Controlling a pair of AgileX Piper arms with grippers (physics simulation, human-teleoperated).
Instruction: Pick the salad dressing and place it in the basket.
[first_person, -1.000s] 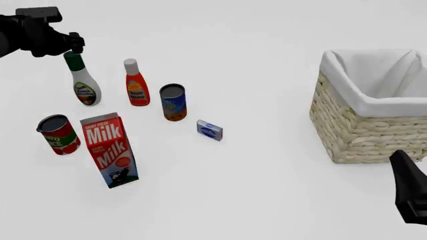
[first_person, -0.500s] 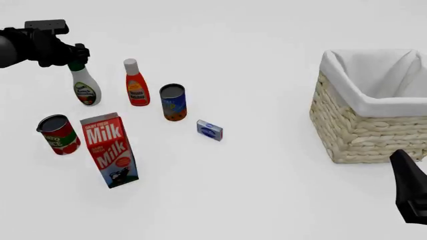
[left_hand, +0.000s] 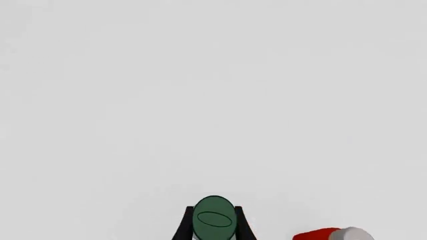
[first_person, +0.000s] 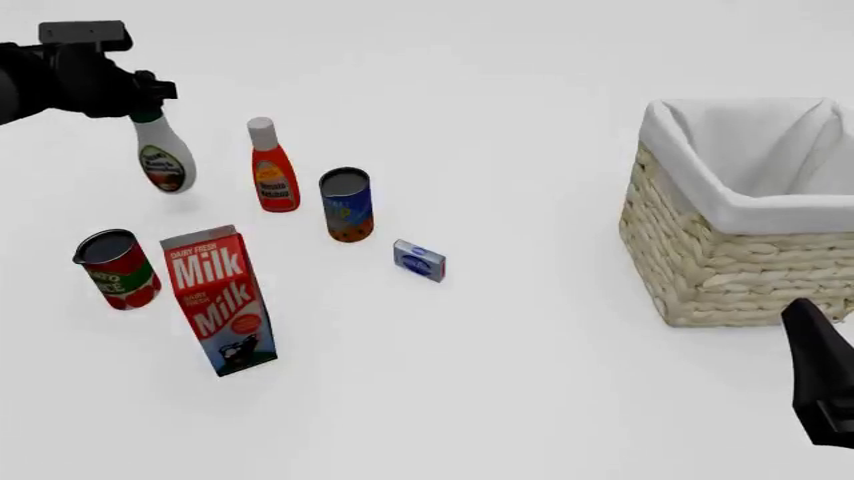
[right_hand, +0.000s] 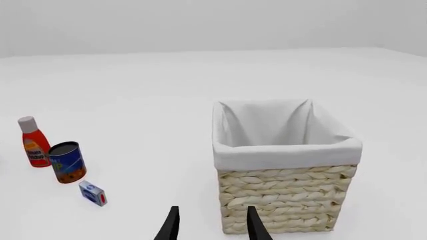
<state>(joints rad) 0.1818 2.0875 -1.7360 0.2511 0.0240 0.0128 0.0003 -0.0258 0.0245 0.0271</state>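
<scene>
The salad dressing, a white bottle with an oval label, hangs above the table at the far left, tilted slightly. My left gripper is shut on its neck, hiding the cap in the front view. Seen from the left wrist, the dark green cap sits between the two dark fingers. The wicker basket with its white lining stands at the right; it also fills the right wrist view as basket. My right gripper is open just in front of it, low at the right edge.
A red bottle with a white cap, a blue can, a small blue box, a milk carton and a red can stand at the left.
The left gripper closed on the salad dressing's neck and lifted it; the bottle now hangs higher and slightly further left. The right arm has not moved.
</scene>
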